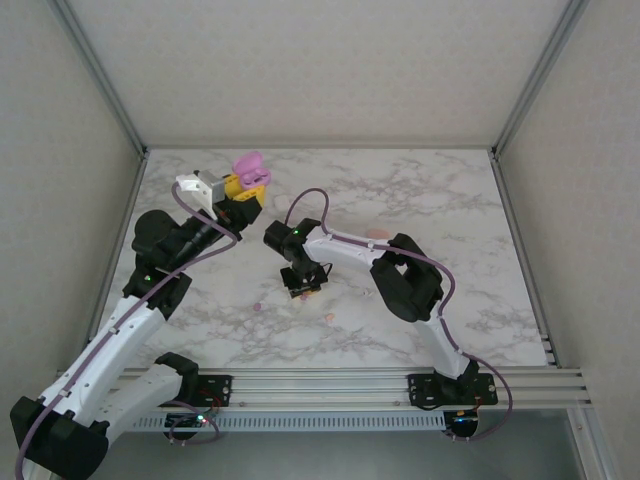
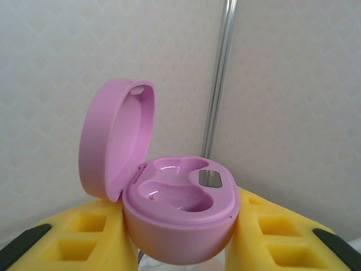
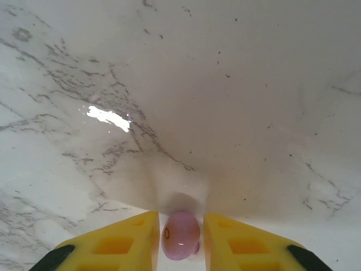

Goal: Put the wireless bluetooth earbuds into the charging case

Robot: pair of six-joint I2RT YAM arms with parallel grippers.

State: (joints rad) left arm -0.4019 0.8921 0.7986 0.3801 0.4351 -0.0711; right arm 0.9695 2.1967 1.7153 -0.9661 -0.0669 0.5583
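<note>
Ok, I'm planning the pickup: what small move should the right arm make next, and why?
Probably close the right end effector fully on the pink earbud: its fingers bracket it at the table with slim gaps showing, and the open pink case has empty sockets.

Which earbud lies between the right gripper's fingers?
The pinkish-purple earbud, straddled by the right gripper; the purple bud and orange bud lie loose on the table.

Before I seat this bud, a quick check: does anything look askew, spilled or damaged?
Nothing damaged. The purple case sits in the left gripper, lid open, both wells empty. A purple earbud and a pink-orange earbud lie loose on the table, apart from the bud straddled by the right gripper.
</note>
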